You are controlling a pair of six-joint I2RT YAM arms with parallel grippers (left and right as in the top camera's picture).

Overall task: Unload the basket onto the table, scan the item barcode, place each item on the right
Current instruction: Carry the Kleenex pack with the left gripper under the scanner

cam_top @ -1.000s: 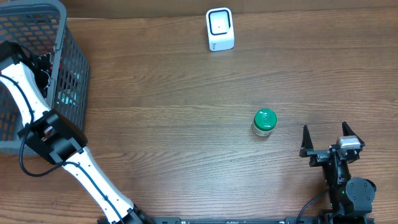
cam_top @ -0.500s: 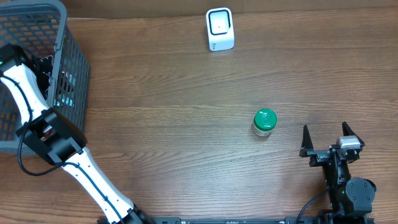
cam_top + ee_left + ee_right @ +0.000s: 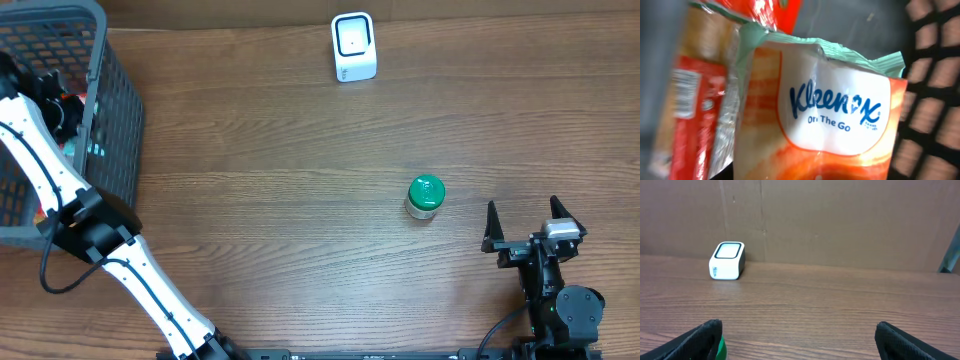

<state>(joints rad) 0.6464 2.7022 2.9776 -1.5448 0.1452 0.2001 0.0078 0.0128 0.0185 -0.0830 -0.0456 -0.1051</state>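
The brown wood-grain surface (image 3: 260, 220) runs under everything, and the right wrist view shows a plain cardboard-coloured wall behind it. At the far left stands a grey mesh basket (image 3: 118, 110), with the left arm (image 3: 35, 160) reaching over its rim and down inside. The left wrist camera is filled by a Kleenex tissue pack (image 3: 832, 115) lying against a red-labelled packet (image 3: 687, 115), and the basket's mesh shows at the right edge. The left fingers are not visible in that view and are lost in dark clutter from overhead, so I cannot tell whether they are spread or pinching the pack. The pack looks like the item meant for scanning. It sits inside the basket, well apart from the scanner.

Toward the middle, at the far edge, the white scanner (image 3: 354, 47) sits alone with nothing held before its window. Right of centre a green-lidded jar (image 3: 426, 196) stands upright, with neither arm touching it. At the near right, the right fingers (image 3: 697, 342) are spread wide with nothing between them, near the jar but apart from it.

The task looks to be at an early stage. The pack has yet to be lifted out of the basket, carried across to the scanner and turned so its barcode faces the window.
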